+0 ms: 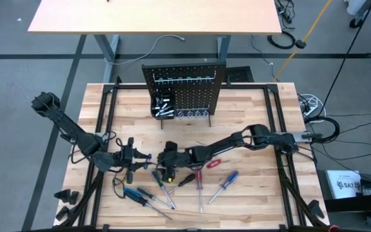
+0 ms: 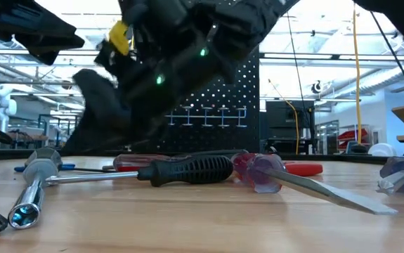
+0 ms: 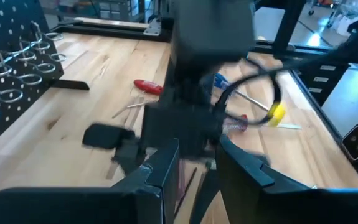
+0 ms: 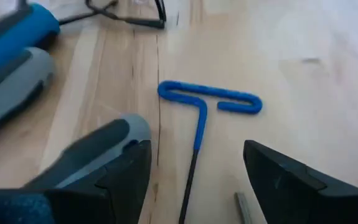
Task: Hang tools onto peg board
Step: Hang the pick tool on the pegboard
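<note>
Wooden table (image 1: 250, 109): peg board (image 1: 184, 90), scattered screwdrivers (image 1: 224, 185), blue T-handle key (image 4: 207, 106).

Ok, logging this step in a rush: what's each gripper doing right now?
Left gripper: fingers apart, nothing between them, facing the right arm's wrist.
Right gripper: fingers open, empty, low over the blue T-handle key on the table.

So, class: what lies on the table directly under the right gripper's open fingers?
Between the right gripper fingers lies a blue T-handle key on the bare table, untouched. Its lower shaft end runs out of view, so its tip cannot be seen.
</note>
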Motion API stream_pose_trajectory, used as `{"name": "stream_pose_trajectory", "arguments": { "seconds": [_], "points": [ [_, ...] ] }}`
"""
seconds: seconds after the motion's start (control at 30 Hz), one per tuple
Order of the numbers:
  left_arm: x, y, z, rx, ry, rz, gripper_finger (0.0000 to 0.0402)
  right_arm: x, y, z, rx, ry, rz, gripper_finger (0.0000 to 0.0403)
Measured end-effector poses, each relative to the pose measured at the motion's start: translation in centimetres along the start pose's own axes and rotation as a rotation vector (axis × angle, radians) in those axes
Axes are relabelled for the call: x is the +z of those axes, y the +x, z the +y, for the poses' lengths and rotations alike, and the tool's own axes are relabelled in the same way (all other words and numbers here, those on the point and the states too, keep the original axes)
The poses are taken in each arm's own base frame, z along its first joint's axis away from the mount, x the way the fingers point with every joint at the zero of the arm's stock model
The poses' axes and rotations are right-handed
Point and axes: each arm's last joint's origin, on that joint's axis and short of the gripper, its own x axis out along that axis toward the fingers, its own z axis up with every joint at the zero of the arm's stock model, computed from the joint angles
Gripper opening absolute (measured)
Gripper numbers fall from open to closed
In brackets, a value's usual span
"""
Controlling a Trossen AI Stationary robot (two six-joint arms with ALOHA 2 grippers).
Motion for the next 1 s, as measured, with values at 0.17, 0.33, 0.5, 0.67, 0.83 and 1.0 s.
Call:
{"name": "stream_pose_trajectory", "arguments": {
  "seconds": [0.17,0.33,0.5,0.67,0.83,1.0],
  "points": [
    [0.0,0.0,0.0,-0.012,-0.003,0.003,0.0107,-1.6,1.6,-0.1,-0.026,0.009,0.010,0.0242],
    [0.0,0.0,-0.1,-0.019,-0.008,0.001,0.0107,-2.1,1.9,-0.1,-0.047,0.009,0.019,0.0195],
    [0.0,0.0,-0.1,-0.019,-0.007,0.001,0.0107,-2.7,1.8,0.5,-0.080,-0.048,0.070,0.0118],
    [0.0,0.0,-0.1,-0.020,-0.007,0.001,0.0107,-3.4,1.6,0.5,-0.086,-0.086,0.143,0.0036],
    [0.0,0.0,-0.1,-0.020,-0.008,0.001,0.0107,-3.5,1.6,0.4,-0.098,-0.043,0.149,0.0004],
    [0.0,0.0,-0.1,-0.025,-0.008,0.003,0.0107,-2.9,1.5,0.4,-0.091,-0.001,0.089,0.0002]
  ]
}}
